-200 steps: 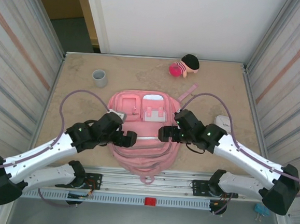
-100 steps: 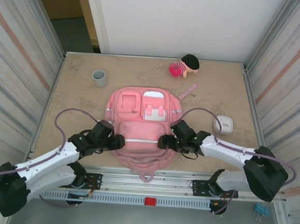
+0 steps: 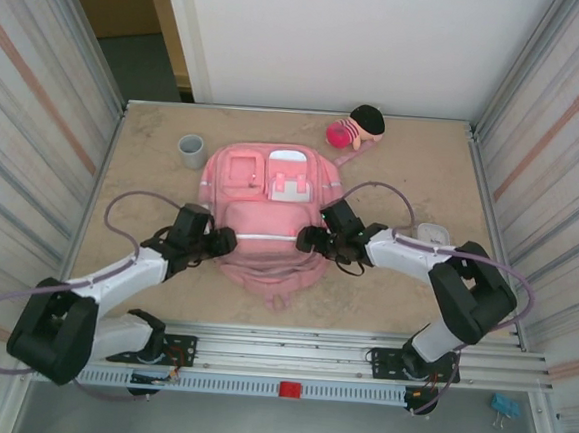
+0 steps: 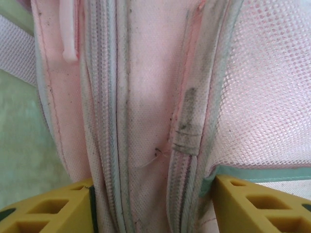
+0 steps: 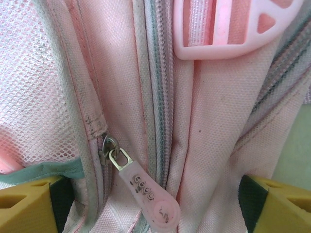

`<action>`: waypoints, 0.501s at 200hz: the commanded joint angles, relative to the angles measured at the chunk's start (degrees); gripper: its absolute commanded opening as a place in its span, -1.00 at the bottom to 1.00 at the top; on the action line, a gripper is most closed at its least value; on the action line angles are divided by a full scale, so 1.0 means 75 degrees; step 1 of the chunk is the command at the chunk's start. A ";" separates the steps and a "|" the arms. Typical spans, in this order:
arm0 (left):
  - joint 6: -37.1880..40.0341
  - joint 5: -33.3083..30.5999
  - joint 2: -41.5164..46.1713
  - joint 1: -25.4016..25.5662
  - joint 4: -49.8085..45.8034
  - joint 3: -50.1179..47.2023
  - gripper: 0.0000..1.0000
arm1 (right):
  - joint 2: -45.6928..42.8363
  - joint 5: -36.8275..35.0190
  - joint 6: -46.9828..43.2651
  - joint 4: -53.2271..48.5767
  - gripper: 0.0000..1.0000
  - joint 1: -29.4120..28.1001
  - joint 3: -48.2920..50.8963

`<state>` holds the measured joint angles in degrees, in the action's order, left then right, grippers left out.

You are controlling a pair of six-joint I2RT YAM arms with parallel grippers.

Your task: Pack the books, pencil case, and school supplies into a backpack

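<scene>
We judge packing barely begun: the pink backpack (image 3: pixel 266 260) lies flat on the table (image 3: pixel 422 187), apparently zipped shut. The left gripper (image 4: pixel 153 194) pinches its woven, piped side beside soft mesh (image 4: pixel 262 97). The right gripper (image 5: pixel 153 194) straddles a rubbery zipper pull (image 5: pixel 146 196); we cannot tell whether it grips.

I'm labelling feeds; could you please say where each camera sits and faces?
Top external: above, behind the arms, looking down at the table; both arms, left gripper and right gripper at the backpack.
Left wrist: on the left arm, facing backpack seams; yellow fingers below.
Right wrist: on the right arm, facing a zipper pull; yellow fingers below.
Shared: the backpack.
</scene>
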<state>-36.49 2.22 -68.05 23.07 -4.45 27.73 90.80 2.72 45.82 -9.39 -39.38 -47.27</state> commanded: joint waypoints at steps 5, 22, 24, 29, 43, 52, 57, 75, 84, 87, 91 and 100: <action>0.0626 0.0214 -0.0948 -0.0394 0.0407 0.0490 0.24 | 0.0524 -0.0456 -0.0198 -0.0436 0.76 0.0229 -0.0348; 0.0653 0.0435 -0.1469 -0.0436 0.0563 0.0810 0.27 | 0.0730 -0.0370 -0.0278 -0.0442 0.76 0.0372 -0.0556; 0.0648 0.0479 -0.1519 -0.0433 0.0574 0.0840 0.27 | 0.0758 -0.0370 -0.0293 -0.0446 0.76 0.0377 -0.0580; 0.0636 0.0563 -0.1621 -0.0438 0.0603 0.0914 0.28 | 0.0802 -0.0363 -0.0341 -0.0494 0.76 0.0392 -0.0664; 0.0609 0.0742 -0.1765 -0.0439 0.0589 0.1107 0.33 | 0.0827 -0.0367 -0.0468 -0.0708 0.77 0.0387 -0.0917; 0.0671 0.0754 -0.1692 -0.0439 0.0441 0.1233 0.39 | 0.0727 -0.0421 -0.0548 -0.0882 0.78 0.0362 -0.1044; 0.0707 0.0720 -0.1591 -0.0437 0.0312 0.1295 0.43 | 0.0619 -0.0480 -0.0590 -0.0978 0.79 0.0341 -0.1106; 0.0986 0.0523 -0.0935 -0.0439 -0.0347 0.1601 0.58 | -0.0046 -0.0786 -0.0710 -0.1739 0.82 0.0279 -0.1390; 0.1204 0.0390 -0.0464 -0.0439 -0.0834 0.1860 0.67 | -0.0503 -0.1079 -0.0835 -0.2244 0.85 0.0204 -0.1610; 0.1286 0.0341 -0.0292 -0.0439 -0.0993 0.1943 0.71 | -0.0670 -0.1166 -0.0882 -0.2408 0.85 0.0168 -0.1679; 0.1398 0.0272 -0.0063 -0.0439 -0.1186 0.2040 0.75 | -0.0888 -0.1344 -0.0957 -0.2609 0.87 0.0130 -0.1777; 0.1687 0.0017 0.0483 -0.0435 -0.1586 0.2315 0.86 | -0.1354 -0.1656 -0.1133 -0.3039 0.92 0.0092 -0.2016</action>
<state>-29.98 5.78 -74.87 19.88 -7.38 38.89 90.78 -2.26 41.54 -20.73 -37.50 -56.93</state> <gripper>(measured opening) 0.880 0.936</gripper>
